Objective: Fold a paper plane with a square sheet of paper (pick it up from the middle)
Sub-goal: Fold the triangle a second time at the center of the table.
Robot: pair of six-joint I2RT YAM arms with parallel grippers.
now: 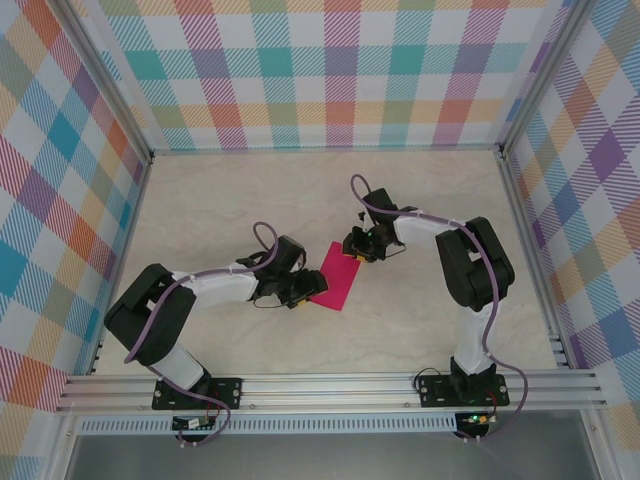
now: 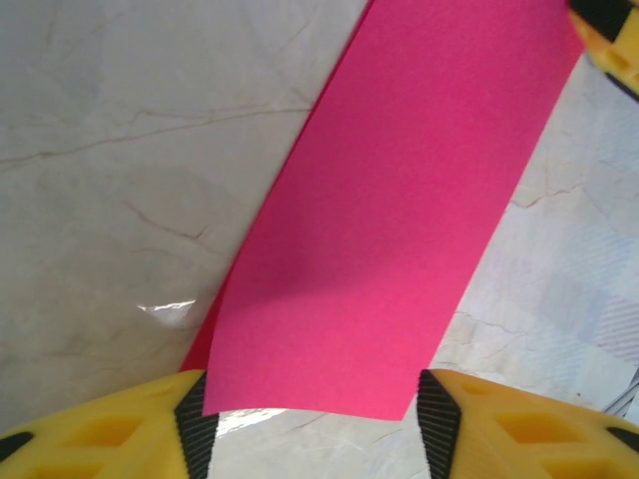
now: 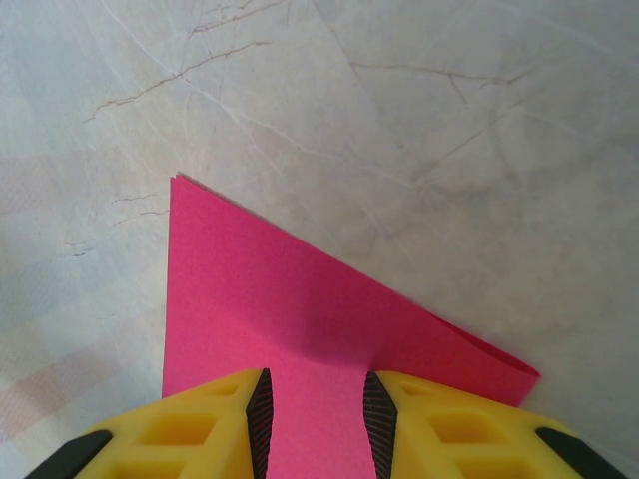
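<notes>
The desk (image 1: 300, 190) carries the square sheet of paper (image 1: 338, 277), doubled into a narrow strip and lying flat between the two arms. We judge that a gripper stands at each end so the fold can be pinned while it is worked. The left gripper (image 2: 315, 419) straddles the strip's near short edge, jaws open wider than the strip. The right gripper (image 3: 315, 409) sits over the far end, jaws part-open, clasping nothing. Its tips are in view over the paper, but we cannot tell whether they press down.

Marbled table (image 1: 250, 190) sits inside plaid walls (image 1: 330, 70), apparently fabric.
</notes>
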